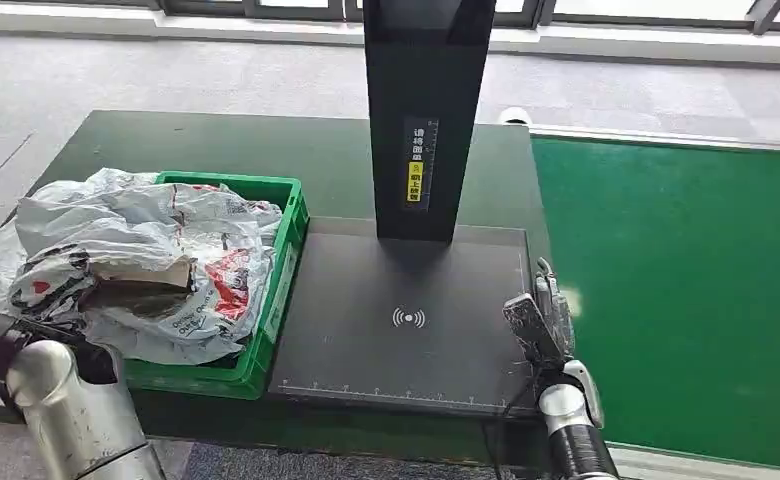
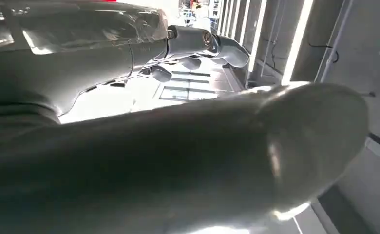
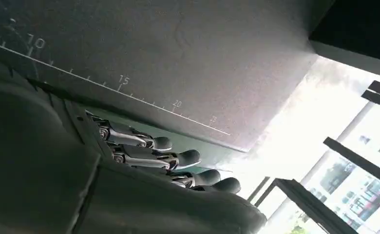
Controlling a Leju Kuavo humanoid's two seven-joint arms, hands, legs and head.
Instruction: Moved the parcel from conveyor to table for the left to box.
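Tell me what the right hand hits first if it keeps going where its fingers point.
Likely nothing soon: the right hand points along the dark scanner plate's right edge, beside the green conveyor. Depth is unclear.

The crate (image 1: 284, 262) is bright green; the bags (image 1: 146, 255) in it are white with red and black print. The table (image 1: 216, 150) is dark green, the conveyor (image 1: 676, 290) on the right brighter green. The black mat (image 1: 406, 320) has white ruler marks, and the black post (image 1: 424, 110) carries a yellow label.
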